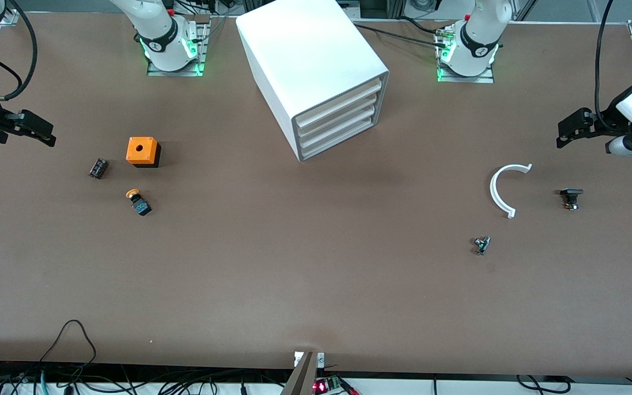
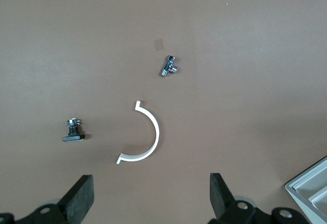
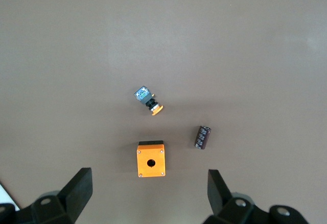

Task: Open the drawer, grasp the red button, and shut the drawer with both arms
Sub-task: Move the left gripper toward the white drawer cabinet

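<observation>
Both tools, left tool (image 1: 567, 130) and right tool (image 1: 30, 129), are held wide and empty over opposite counter ends, the shut drawer (image 1: 339, 106) (button unseen) lying between them in the cabinet (image 1: 316, 71), nearer the left arm's base.

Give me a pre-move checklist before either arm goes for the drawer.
1. Drawers in the cabinet: all pushed in, none opened. ok as a start.
2. Left gripper: open, holding nothing, up over the left arm's end of the table. ok.
3. Right gripper: open, holding nothing, up over the right arm's end. ok.
4. Space in front of the drawers: bare table, nothing in the pull path. ok.
5. Red button: not visible anywhere; only the orange-capped button lies out, beside the orange box. cannot tell.
6. White arc piece: near the left gripper, apart from the cabinet. ok.
</observation>
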Controlling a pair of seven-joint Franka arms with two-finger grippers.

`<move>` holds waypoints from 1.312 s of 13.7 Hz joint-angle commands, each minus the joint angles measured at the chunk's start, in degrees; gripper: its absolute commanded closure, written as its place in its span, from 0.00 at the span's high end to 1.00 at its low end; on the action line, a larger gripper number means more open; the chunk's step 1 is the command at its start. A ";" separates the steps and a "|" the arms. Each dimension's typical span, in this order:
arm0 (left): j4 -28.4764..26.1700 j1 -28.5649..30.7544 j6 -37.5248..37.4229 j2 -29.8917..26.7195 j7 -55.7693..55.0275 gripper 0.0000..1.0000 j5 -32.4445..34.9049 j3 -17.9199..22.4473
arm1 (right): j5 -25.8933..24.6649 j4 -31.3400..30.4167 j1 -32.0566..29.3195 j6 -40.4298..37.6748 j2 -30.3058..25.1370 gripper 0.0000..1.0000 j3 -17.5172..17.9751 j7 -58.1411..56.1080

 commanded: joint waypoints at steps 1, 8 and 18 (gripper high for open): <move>1.50 0.08 -1.44 0.38 1.52 1.00 1.20 -0.42 | -0.01 -1.31 -1.06 -0.21 -1.26 1.00 0.80 -0.20; 1.94 -0.27 -1.44 0.64 1.00 1.00 1.21 -0.59 | 0.43 -0.95 -0.97 -0.39 -1.17 1.00 1.33 -0.21; -0.34 -1.76 -0.47 10.30 3.09 1.00 -2.55 -2.17 | 0.43 -0.69 -0.88 -1.71 -1.00 1.00 1.42 -0.21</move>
